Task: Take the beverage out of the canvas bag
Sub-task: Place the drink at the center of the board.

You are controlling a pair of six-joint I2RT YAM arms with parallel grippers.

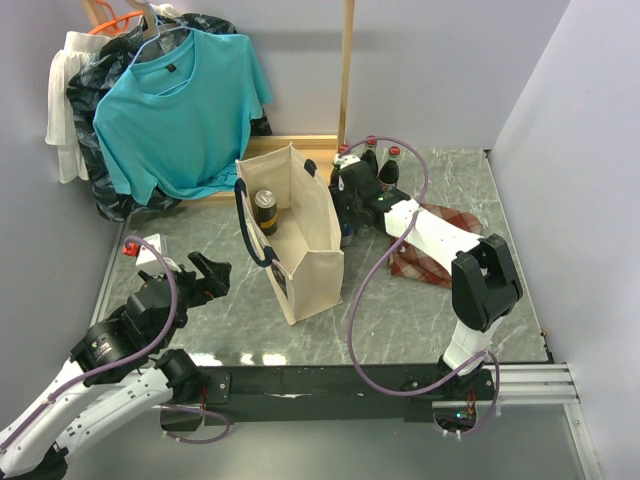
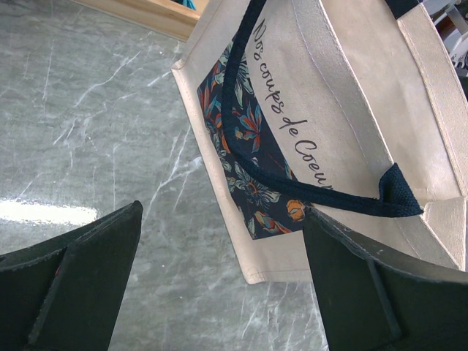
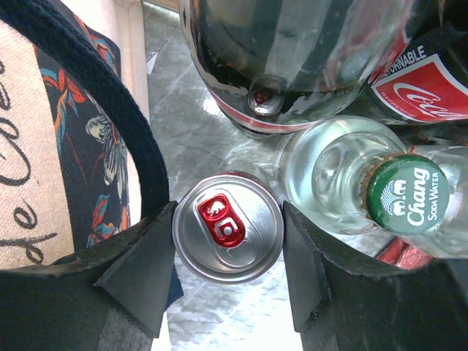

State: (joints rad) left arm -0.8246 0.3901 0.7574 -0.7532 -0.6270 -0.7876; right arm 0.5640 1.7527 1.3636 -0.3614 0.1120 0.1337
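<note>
Right wrist, can (image 3: 227,238) between right pincer (image 3: 228,281) fingers

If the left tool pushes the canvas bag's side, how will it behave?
The canvas bag probably holds shape: it stands upright, boxy, mouth open. Tall with one can visible inside, it may tip or slide easily. Its navy handle hangs limp, so it would likely flop if hooked.
</note>
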